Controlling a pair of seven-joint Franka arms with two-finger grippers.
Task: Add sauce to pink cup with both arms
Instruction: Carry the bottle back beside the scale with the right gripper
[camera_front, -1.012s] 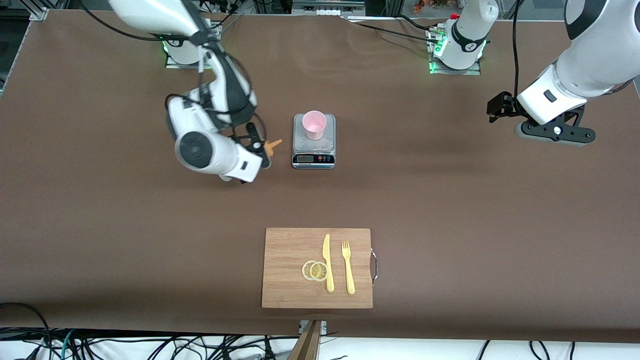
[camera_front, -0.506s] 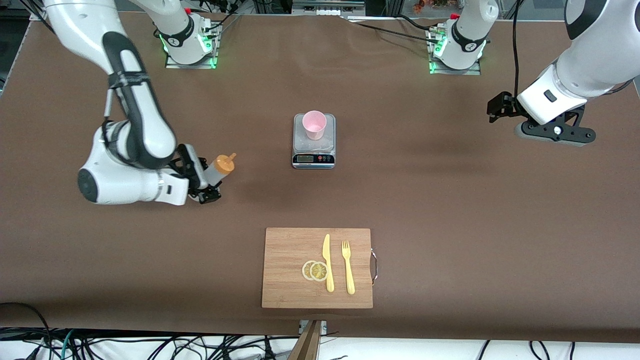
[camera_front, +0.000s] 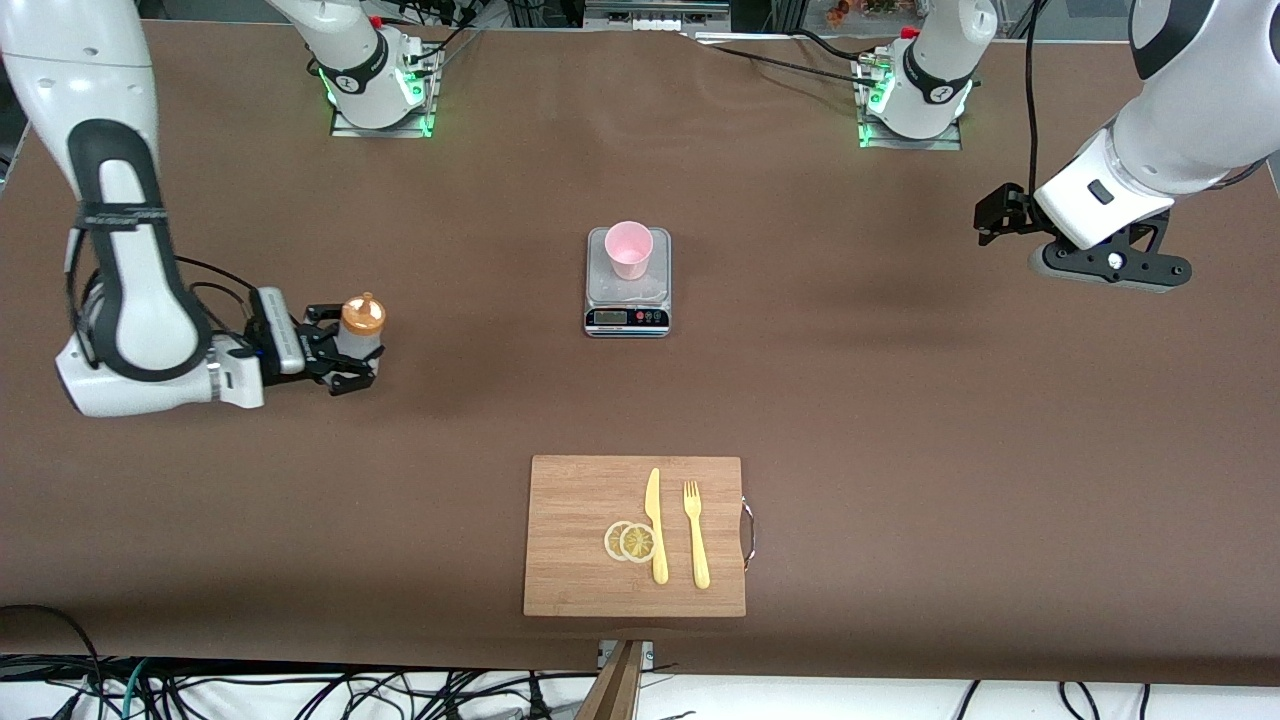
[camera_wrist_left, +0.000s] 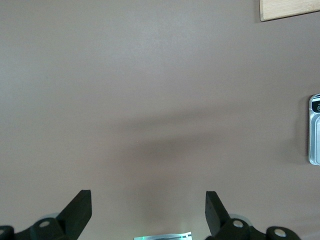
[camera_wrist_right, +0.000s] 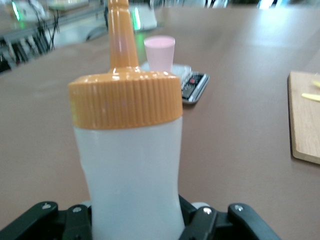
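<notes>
The pink cup (camera_front: 629, 248) stands upright on a small scale at the table's middle; it also shows in the right wrist view (camera_wrist_right: 160, 52). My right gripper (camera_front: 345, 352) is shut on the sauce bottle (camera_front: 358, 338), low over the table toward the right arm's end, well apart from the cup. The bottle is upright, its orange nozzle cap (camera_wrist_right: 125, 97) on top, and its whitish body fills the right wrist view, where the gripper (camera_wrist_right: 135, 222) clamps its lower part. My left gripper (camera_front: 988, 222) hangs open and empty over bare table at the left arm's end (camera_wrist_left: 147, 202).
The silver scale (camera_front: 627, 300) carries the cup and shows in both wrist views (camera_wrist_right: 196, 84) (camera_wrist_left: 315, 131). A wooden cutting board (camera_front: 575, 500) lies nearer the front camera, with lemon slices (camera_front: 630, 541), a yellow knife (camera_front: 655, 525) and a yellow fork (camera_front: 695, 535).
My right arm has swung the sauce bottle away from beside the scale toward its own end of the table and turned it from tilted to upright. The left arm has not moved.
</notes>
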